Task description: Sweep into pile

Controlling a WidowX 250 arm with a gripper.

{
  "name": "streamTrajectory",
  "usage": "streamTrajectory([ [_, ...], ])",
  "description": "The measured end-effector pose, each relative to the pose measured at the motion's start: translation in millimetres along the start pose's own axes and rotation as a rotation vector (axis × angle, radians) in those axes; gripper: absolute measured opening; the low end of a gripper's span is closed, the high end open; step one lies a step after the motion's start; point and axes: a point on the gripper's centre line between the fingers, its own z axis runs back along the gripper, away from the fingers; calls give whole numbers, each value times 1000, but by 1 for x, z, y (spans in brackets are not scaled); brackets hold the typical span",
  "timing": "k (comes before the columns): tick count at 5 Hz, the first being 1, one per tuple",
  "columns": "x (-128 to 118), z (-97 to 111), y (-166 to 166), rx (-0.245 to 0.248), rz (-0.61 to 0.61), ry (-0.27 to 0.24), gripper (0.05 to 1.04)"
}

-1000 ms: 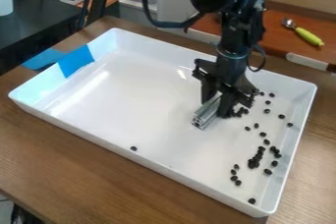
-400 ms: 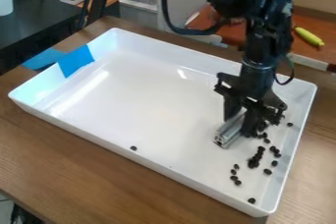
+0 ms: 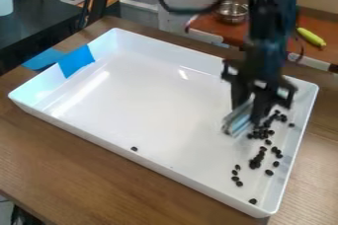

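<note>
The gripper (image 3: pixel 249 113) hangs over the right part of the white tray (image 3: pixel 151 167), its fingers shut on a silvery metal bar (image 3: pixel 237 119) that tilts down to the left. Small dark beans (image 3: pixel 257 160) lie scattered along the tray's right side. Several are clustered just right of and below the bar, and others run toward the near right corner. One lone bean (image 3: pixel 134 148) rests near the front wall, left of centre.
Blue tape (image 3: pixel 76 61) covers part of the tray's left wall. Behind the tray are a metal bowl (image 3: pixel 232 12) and a green-handled utensil (image 3: pixel 310 37) on a reddish board. A dark counter (image 3: pixel 39 26) stands at the left.
The gripper and bar have moved right and toward the near side, then slightly up. Beans from the tray's far right area are now gathered closer together beside the bar.
</note>
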Motion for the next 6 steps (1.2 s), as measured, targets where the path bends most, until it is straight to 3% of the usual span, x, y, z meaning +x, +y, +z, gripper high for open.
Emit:
streamTrajectory([
  [1,-3,24,41,-14,35,-31,384],
  [2,-19,27,91,-9,79,-47,384],
  [4,-72,-5,168,74,127,-48,384],
  [5,-95,-17,177,119,59,-49,384],
  [6,-107,-20,183,124,30,-53,384],
])
